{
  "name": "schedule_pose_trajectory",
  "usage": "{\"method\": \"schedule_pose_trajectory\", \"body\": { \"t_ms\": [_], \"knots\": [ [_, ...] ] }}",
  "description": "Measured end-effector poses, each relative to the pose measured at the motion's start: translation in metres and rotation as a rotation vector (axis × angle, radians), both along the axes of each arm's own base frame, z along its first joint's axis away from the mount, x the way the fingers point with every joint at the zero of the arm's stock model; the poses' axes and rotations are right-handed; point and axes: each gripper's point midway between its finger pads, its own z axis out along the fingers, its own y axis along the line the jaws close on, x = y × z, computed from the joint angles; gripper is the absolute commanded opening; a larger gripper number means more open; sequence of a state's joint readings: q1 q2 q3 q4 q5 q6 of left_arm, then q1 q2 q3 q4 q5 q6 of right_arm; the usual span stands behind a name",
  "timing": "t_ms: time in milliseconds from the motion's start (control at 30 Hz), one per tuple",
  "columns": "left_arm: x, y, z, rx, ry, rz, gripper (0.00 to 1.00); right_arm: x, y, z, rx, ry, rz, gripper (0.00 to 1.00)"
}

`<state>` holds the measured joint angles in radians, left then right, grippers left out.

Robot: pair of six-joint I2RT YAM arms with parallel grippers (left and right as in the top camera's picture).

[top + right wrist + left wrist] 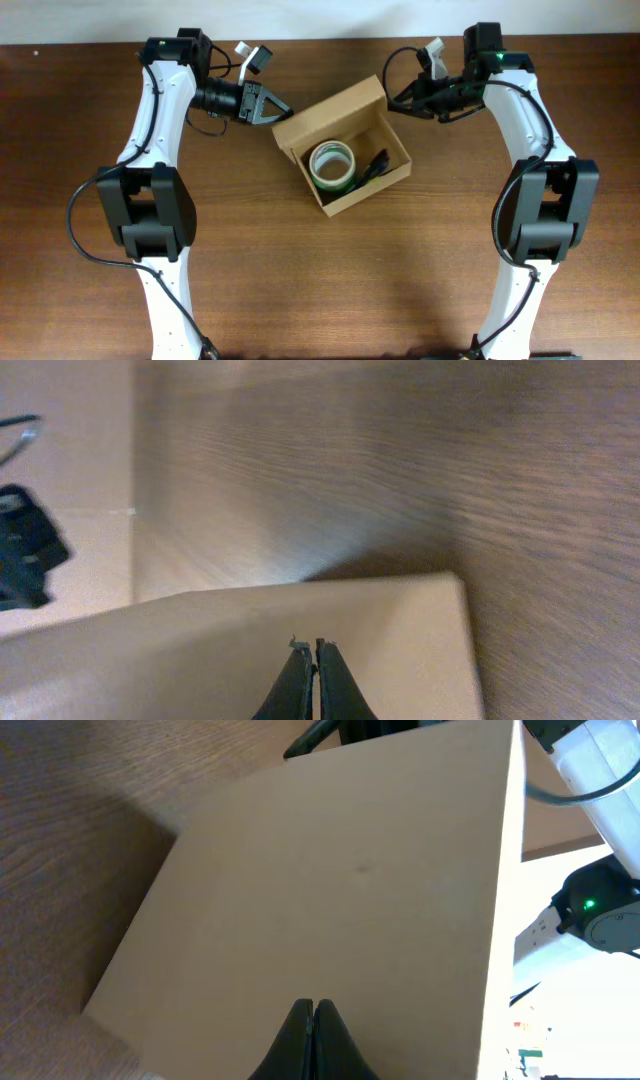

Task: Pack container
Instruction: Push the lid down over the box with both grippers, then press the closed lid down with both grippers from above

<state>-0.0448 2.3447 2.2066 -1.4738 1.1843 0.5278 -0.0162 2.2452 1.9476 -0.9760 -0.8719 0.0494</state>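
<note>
The container point(370, 190) sits mid-bench point(320, 290), turned at an angle. Its flap lid point(335, 108) stands open toward the far side, so the inside is reachable. It is plain tan cardboard, matte and sharp-edged. Inside lie a round green-and-white tape roll point(332, 163) and something black point(373, 165) I can't identify. I have the left fingers point(308, 1020) pressed together, empty, just by the lid's left corner. The right fingers point(311, 660), also together and empty, sit by its right corner. I judge both are placed there to tip the flap shut. The bench is dark wood grain.
</note>
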Motion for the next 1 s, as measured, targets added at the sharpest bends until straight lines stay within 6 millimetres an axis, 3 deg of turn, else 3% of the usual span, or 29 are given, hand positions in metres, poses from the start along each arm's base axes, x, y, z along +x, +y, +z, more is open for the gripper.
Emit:
{"method": "schedule_pose_trajectory", "body": {
  "t_ms": [200, 367, 567, 733, 867, 1000],
  "knots": [
    [0.0, 0.0, 0.0, 0.0, 0.001, 0.0, 0.02, -0.003, -0.01, -0.013, -0.086, 0.032, -0.025, 0.04],
    [-0.004, -0.001, 0.001, -0.003, 0.024, -0.002, 0.02, 0.004, -0.014, -0.009, -0.072, 0.009, -0.037, 0.04],
    [-0.009, -0.007, 0.001, -0.002, 0.042, -0.017, 0.02, 0.015, -0.025, 0.02, 0.036, -0.054, -0.049, 0.04],
    [-0.022, -0.024, 0.002, 0.0, 0.075, -0.058, 0.02, 0.022, -0.031, 0.054, 0.099, -0.106, -0.05, 0.04],
    [-0.031, -0.044, -0.001, 0.021, 0.051, -0.113, 0.02, 0.011, -0.022, 0.076, 0.122, -0.084, -0.023, 0.04],
    [-0.028, -0.047, -0.012, 0.138, -0.005, -0.121, 0.02, -0.004, -0.011, 0.075, 0.106, -0.032, 0.009, 0.04]
  ]
}}
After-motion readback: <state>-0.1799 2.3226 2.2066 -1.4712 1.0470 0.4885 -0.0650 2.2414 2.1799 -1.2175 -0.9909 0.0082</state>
